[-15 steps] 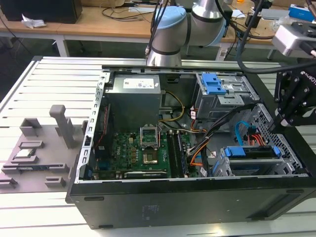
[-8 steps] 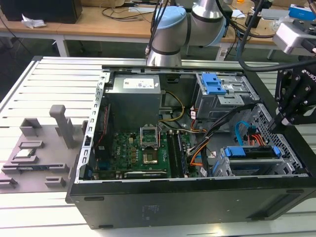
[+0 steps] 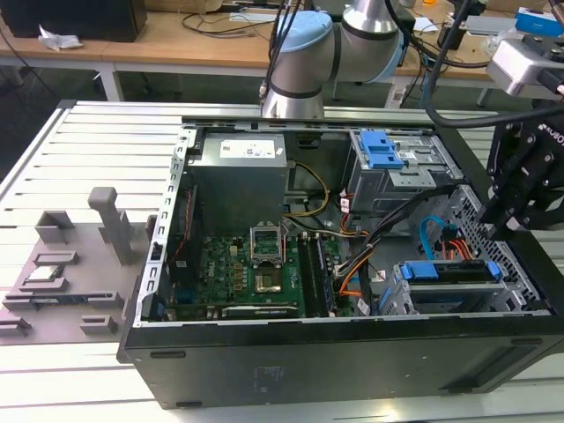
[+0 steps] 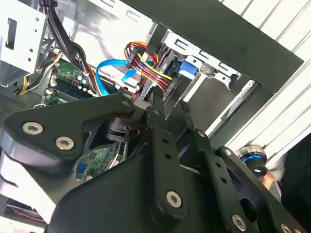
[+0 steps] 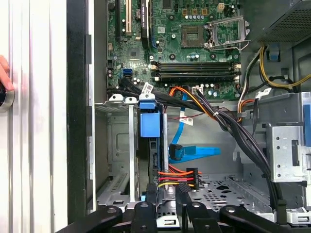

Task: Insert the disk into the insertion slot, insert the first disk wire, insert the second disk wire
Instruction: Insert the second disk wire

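The disk [image 3: 449,270] in its blue carrier [image 5: 149,124] sits inside the silver insertion slot [image 5: 116,145] at the case's corner on the exterior view's right. A blue wire [image 5: 194,152] ends in a plug against the disk's edge. My gripper [image 5: 166,191] hangs right over the disk's end. It is open by the red, orange and yellow power wire [image 5: 175,175] where that wire meets the disk. In the second wrist view the same wire bundle [image 4: 150,68] lies just beyond the fingertips of my gripper [image 4: 171,103]. My gripper [image 3: 490,231] shows black in the exterior view.
The open case holds a green motherboard [image 3: 256,264], a grey power supply [image 3: 238,176] and an upper bay with a blue latch [image 3: 383,150]. A black cable bundle [image 5: 233,126] crosses beside the slot. A hand [image 5: 4,77] rests on the table outside the case.
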### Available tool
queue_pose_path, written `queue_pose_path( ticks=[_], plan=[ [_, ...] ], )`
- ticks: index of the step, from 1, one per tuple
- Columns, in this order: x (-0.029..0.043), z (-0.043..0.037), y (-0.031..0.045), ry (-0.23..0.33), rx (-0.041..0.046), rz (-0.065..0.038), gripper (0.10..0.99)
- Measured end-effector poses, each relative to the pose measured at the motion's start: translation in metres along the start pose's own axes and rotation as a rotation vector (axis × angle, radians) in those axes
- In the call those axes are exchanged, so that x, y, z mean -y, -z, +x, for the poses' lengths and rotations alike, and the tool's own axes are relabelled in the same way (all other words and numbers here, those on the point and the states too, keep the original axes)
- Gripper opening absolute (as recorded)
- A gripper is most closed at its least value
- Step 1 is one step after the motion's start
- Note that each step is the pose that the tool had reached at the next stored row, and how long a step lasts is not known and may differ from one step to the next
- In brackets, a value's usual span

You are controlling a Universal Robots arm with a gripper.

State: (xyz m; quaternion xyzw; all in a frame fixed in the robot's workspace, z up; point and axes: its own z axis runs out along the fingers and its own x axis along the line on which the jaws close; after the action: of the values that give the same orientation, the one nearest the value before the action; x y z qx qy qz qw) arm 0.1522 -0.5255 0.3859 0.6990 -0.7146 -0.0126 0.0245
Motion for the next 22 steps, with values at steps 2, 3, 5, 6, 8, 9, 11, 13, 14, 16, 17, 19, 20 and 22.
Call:
queue_pose_path(
  ticks=[2,3,5,6,8,9,11,13,14,16,17,19,20,22],
  plan=[
    [-0.0125,-0.0029,-0.0053,0.000,-0.0005,0.000,0.302],
    [-0.0200,-0.0068,-0.0096,0.000,-0.0011,0.000,0.302],
    [-0.0243,-0.0093,-0.0112,0.000,-0.0011,0.000,0.302],
    [-0.0283,-0.0108,-0.0127,0.000,-0.0013,0.000,0.302],
    [-0.0359,-0.0113,-0.0166,0.000,-0.0047,0.000,0.302],
    [-0.0369,-0.0113,-0.0178,0.000,-0.0066,0.000,0.302],
    [-0.0371,-0.0114,-0.0204,0.000,-0.0119,0.000,0.302],
    [-0.0372,-0.0113,-0.0205,-0.001,-0.0127,0.000,0.302],
    [-0.0372,-0.0113,-0.0206,-0.001,-0.0129,0.000,0.302],
    [-0.0372,-0.0113,-0.0206,-0.001,-0.0134,0.000,0.286],
    [-0.0372,-0.0113,-0.0206,-0.001,-0.0136,0.000,0.220],
    [-0.0372,-0.0113,-0.0205,-0.001,-0.0143,0.000,0.161],
    [-0.0372,-0.0113,-0.0206,-0.001,-0.0147,0.000,0.161],
    [-0.0372,-0.0097,-0.0206,-0.001,-0.0150,0.000,0.161]
  ],
)
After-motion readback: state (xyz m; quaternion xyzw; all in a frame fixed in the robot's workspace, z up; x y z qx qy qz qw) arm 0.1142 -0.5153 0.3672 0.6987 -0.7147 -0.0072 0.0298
